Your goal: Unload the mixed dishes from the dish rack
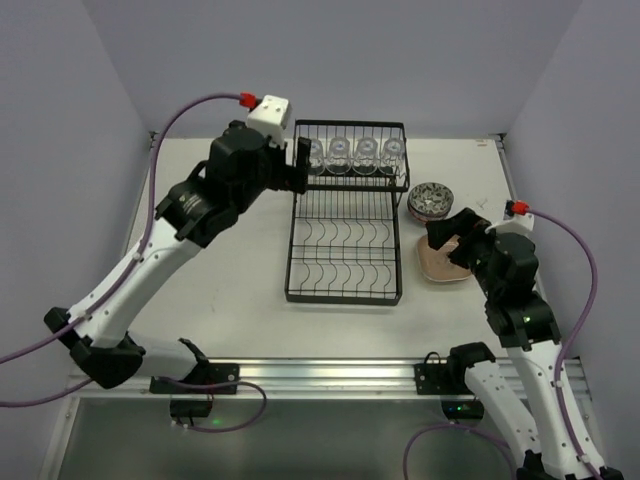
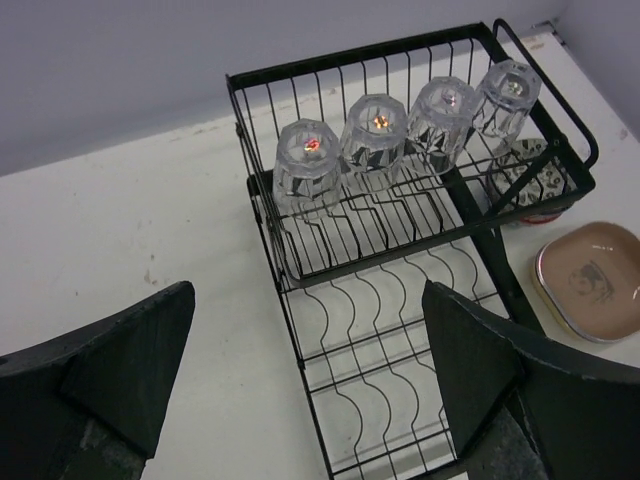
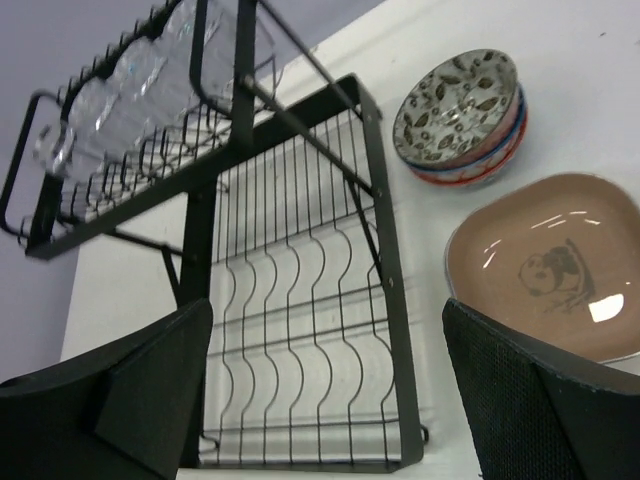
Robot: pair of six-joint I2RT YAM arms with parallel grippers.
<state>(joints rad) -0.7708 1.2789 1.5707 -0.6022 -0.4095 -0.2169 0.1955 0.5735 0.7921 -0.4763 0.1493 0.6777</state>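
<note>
The black wire dish rack (image 1: 345, 240) stands mid-table. Several clear glasses (image 1: 350, 155) sit upside down in a row on its upper shelf; the plate slots below hold nothing. My left gripper (image 1: 302, 165) hovers open at the rack's far left corner, beside the glasses (image 2: 372, 135), nothing between its fingers. Right of the rack lie a stack of patterned bowls (image 1: 432, 200) and a brown plate (image 1: 440, 265). My right gripper (image 1: 448, 240) is open well above the plate (image 3: 550, 265), holding nothing. The right wrist view also has the bowls (image 3: 460, 110) and the rack (image 3: 385, 260).
The table's back wall runs close behind the rack (image 2: 400, 330). The plate (image 2: 590, 278) and bowls lie near the table's right edge. A metal rail (image 1: 330, 375) with both arm bases runs along the near edge.
</note>
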